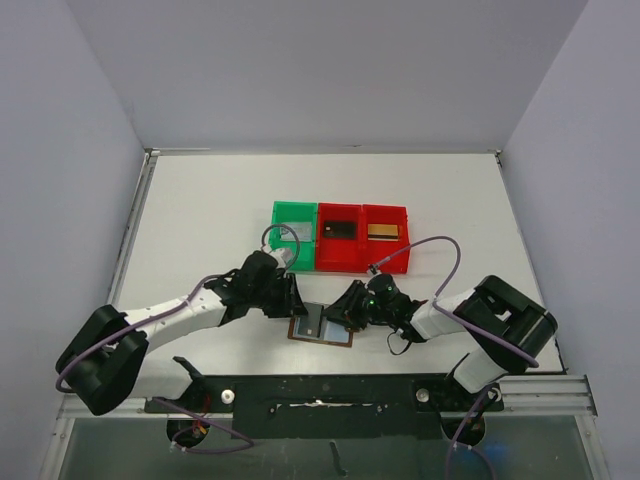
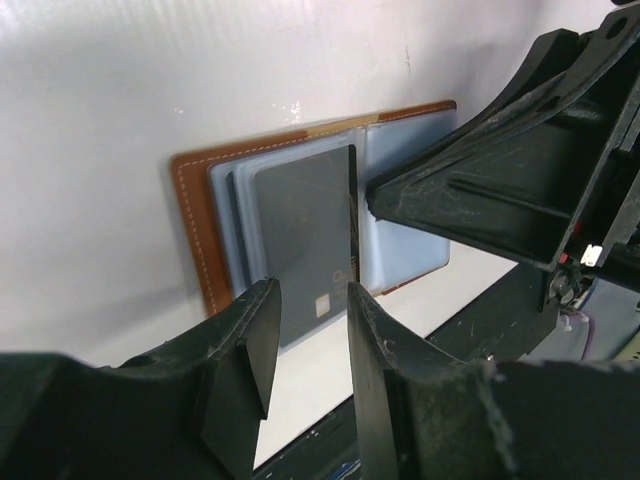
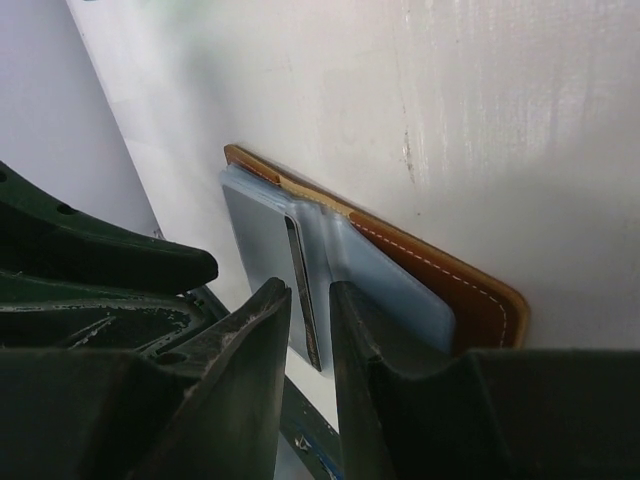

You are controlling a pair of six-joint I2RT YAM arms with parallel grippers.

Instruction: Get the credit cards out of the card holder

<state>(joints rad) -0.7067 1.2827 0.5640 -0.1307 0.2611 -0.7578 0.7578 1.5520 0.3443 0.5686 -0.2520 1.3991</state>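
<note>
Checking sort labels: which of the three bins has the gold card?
The red bin at the row's right end: the gold card lies in it. The middle red bin holds a black card, the green bin a grey card.

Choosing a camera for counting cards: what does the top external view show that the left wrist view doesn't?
Only top external: the green bin, and two red bins holding a black card and a gold card. Only left wrist: a dark card partly out of the card holder. Both: the open card holder, the left end effector and right end effector.
</note>
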